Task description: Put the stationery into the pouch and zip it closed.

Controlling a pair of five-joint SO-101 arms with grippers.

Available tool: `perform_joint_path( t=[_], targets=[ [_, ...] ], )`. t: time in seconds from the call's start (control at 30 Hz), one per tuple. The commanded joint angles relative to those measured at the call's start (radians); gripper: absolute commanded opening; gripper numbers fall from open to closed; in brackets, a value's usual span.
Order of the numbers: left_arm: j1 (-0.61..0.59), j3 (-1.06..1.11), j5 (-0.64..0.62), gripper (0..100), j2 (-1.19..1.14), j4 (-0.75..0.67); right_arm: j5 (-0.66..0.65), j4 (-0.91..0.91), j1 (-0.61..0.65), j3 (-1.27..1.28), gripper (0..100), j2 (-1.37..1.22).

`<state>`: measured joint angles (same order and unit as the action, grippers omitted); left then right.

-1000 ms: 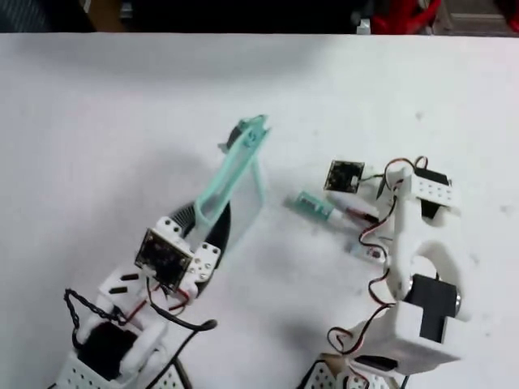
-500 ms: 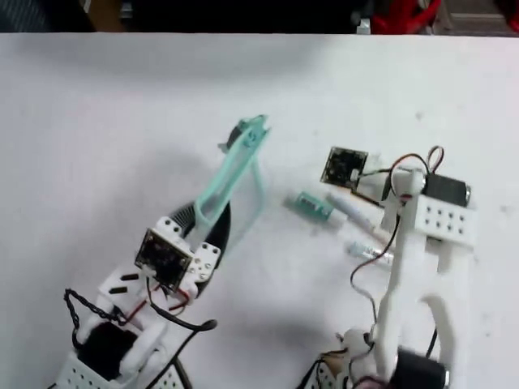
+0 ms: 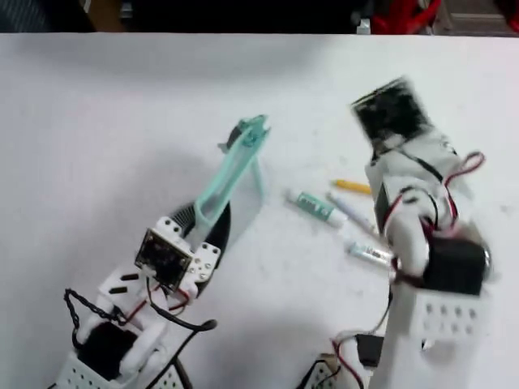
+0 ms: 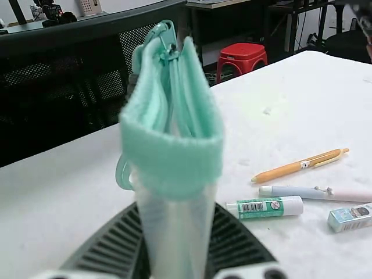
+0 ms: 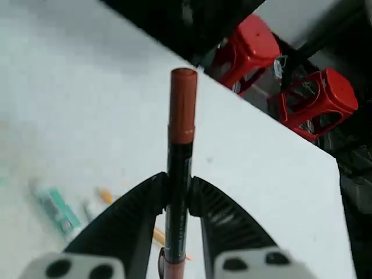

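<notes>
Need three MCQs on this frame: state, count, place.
1. The right gripper is: A) open, empty B) shut on a ruler C) shut on a brown-capped black pen
2. Stationery items lying on the white table: A) two B) four C) six
3. The mint-green clear-sided pouch is: A) flat on the table B) upright in the left gripper C) in the right gripper

Key: 1 C, pen clamped between its jaws; 2 B, orange pen, pale pen, green-white tube, small box; 3 B, left jaws clamp it.
</notes>
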<state>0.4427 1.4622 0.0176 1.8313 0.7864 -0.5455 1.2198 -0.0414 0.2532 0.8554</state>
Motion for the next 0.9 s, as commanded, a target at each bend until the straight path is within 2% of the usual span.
perform_joint_path(
  t=[0.0, 0.27, 0.43, 0.53, 0.6, 0.73, 0.87],
  targets=[
    [-0.007, 0.012, 0.006, 2, -0.007, -0.014, 0.239, 0.025, 0.125, -0.101, 1.9, 0.085],
    [-0.007, 0.017, 0.006, 2, -0.007, -0.018, 0.284, -0.015, 0.608, -0.153, 1.9, 0.216],
    [-0.007, 0.017, 0.006, 2, -0.007, -0.018, 0.285, -0.038, 0.792, -0.163, 1.9, 0.140],
    [-0.005, 0.017, 0.006, 2, -0.007, -0.018, 0.308, -0.047, 0.863, -0.169, 1.9, 0.091],
    [-0.005, 0.017, 0.006, 2, -0.007, -0.018, 0.391, -0.061, 0.888, -0.183, 1.9, 0.087],
    [-0.005, 0.017, 0.006, 2, -0.007, -0.018, 0.497, -0.058, 0.892, -0.201, 1.9, 0.087],
    [-0.005, 0.017, 0.006, 2, -0.007, -0.018, 0.526, -0.077, 0.911, -0.170, 1.9, 0.085]
  ],
)
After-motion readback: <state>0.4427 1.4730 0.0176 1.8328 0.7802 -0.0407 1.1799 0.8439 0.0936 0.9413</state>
